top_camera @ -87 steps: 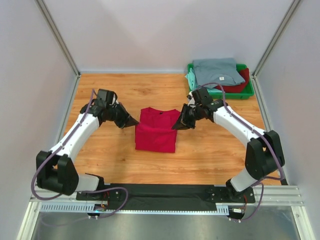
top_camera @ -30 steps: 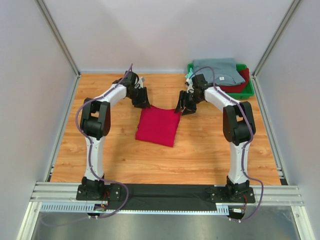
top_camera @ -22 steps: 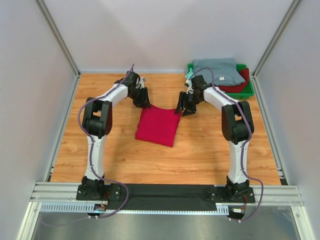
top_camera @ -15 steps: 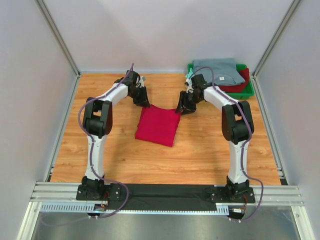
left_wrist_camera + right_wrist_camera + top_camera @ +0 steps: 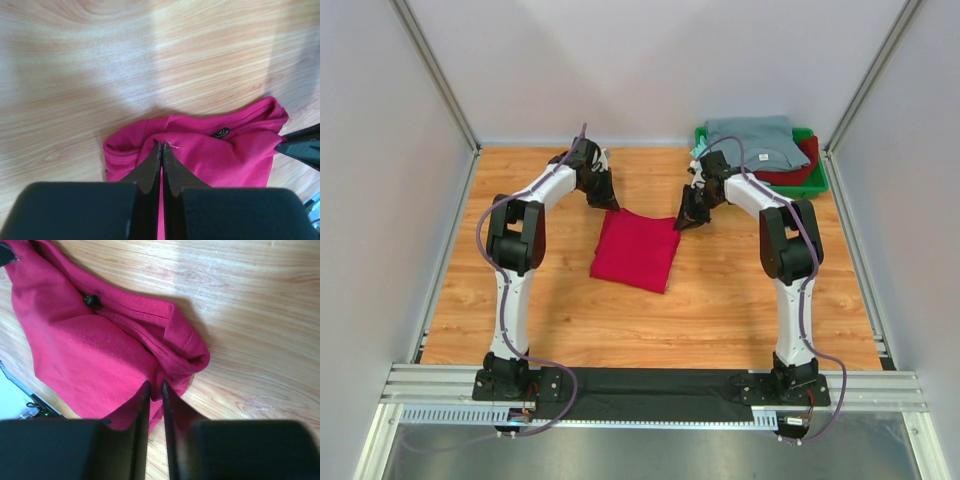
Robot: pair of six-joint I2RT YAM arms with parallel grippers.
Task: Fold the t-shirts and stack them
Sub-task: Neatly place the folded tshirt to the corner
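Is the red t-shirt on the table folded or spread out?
Folded: the red t-shirt is a compact rectangle, no sleeves showing, layers doubled at its far edge.

I am stretching both arms from the crimson t-shirt's (image 5: 635, 250) sides to its far edge, and the shirt is now lying tilted. My left gripper (image 5: 608, 203) and right gripper (image 5: 682, 221) are pinching its far corners, easing slightly backward.

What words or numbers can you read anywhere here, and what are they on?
Nothing here can be read as words or numbers.
The small black neck tag inside the crimson-red cloth t-shirt carries a pale mark, too small and blurred to read.
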